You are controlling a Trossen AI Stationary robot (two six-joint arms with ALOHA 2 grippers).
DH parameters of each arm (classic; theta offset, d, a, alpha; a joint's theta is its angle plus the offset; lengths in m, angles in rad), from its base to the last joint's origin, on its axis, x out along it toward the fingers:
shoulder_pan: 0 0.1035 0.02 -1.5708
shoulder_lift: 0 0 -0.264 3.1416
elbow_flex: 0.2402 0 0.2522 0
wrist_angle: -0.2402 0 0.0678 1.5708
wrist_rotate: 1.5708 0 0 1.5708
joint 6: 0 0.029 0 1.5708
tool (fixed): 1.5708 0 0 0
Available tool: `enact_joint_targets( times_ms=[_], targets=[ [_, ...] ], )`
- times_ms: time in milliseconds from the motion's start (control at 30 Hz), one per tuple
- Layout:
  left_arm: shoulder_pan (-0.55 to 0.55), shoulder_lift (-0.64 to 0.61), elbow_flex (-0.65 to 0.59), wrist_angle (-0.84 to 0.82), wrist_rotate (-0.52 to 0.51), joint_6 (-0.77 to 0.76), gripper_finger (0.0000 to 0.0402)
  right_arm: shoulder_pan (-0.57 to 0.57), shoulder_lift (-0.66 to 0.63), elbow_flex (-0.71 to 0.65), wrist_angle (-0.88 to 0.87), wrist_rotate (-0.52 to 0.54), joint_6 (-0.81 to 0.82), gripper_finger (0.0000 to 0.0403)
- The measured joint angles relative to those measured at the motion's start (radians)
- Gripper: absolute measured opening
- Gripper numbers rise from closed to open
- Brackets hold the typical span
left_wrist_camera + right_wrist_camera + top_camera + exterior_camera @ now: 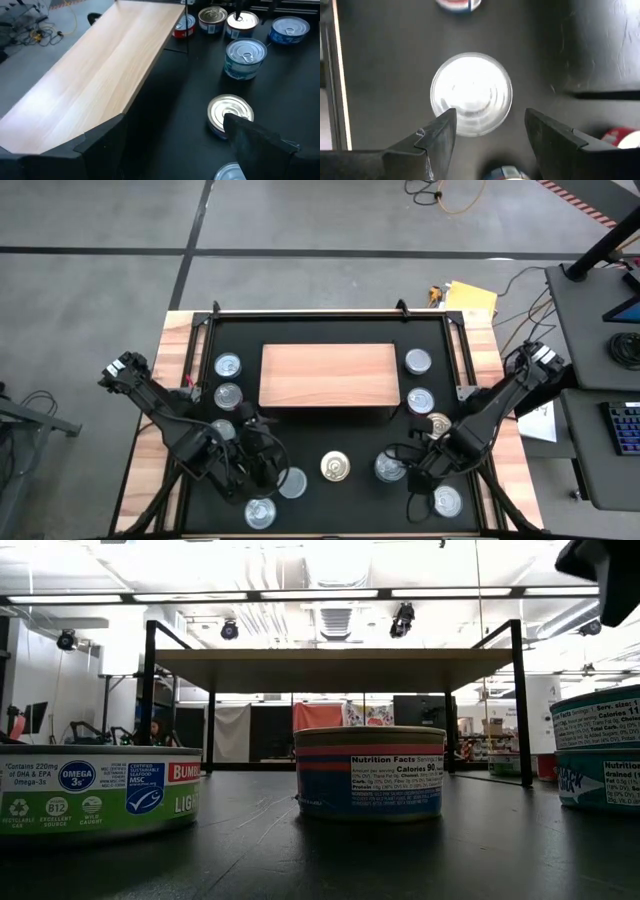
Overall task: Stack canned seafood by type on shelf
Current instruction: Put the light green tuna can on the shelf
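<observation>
Hovering over the near right part of the black mat [330, 435], the right gripper [490, 137] is held with fingers parted above a silver-lidded tin [471, 94], apparently lined up for a descent; nothing is gripped, and the tin is seen between the fingertips without contact. At near left, the left gripper [262, 452] is held among several tins, fingers spread wide and empty; both dark fingers are shown in its wrist view, one partly covering a silver tin [227, 111]. A gold-lidded tin [335, 467] is set near centre, presumably awaiting sorting. Farther off, the shelf [328, 375] is found mid-mat with no tins on it, so stacking on it is judged not yet begun. Further tins are ranged at its left [228, 365] and right [418, 361] ends. Labels are legible only from table height; tin types can otherwise be told apart by colour.
</observation>
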Motion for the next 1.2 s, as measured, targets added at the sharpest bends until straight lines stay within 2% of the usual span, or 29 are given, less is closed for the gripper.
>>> enact_joint_targets(
  times_ms=[233,433,733,1033,1200],
  targets=[
    [-0.004,0.0,0.0,-0.009,-0.013,0.0,0.0315,0.019,-0.068,-0.177,0.158,0.08,0.053,0.0226],
    [-0.004,0.0,0.0,-0.021,-0.03,0.0,0.0315,0.044,-0.087,-0.266,0.199,0.119,0.138,0.0226],
    [-0.003,0.0,0.0,-0.021,-0.054,0.018,0.0315,0.043,-0.081,-0.275,0.265,0.132,0.199,0.0229],
    [-0.003,0.0,0.0,-0.021,-0.055,0.023,0.0315,0.043,-0.08,-0.275,0.263,0.133,0.139,0.0283],
    [-0.003,0.0,0.0,-0.021,-0.055,0.023,0.0315,0.043,-0.08,-0.278,0.266,0.141,0.137,0.0286]
  ],
)
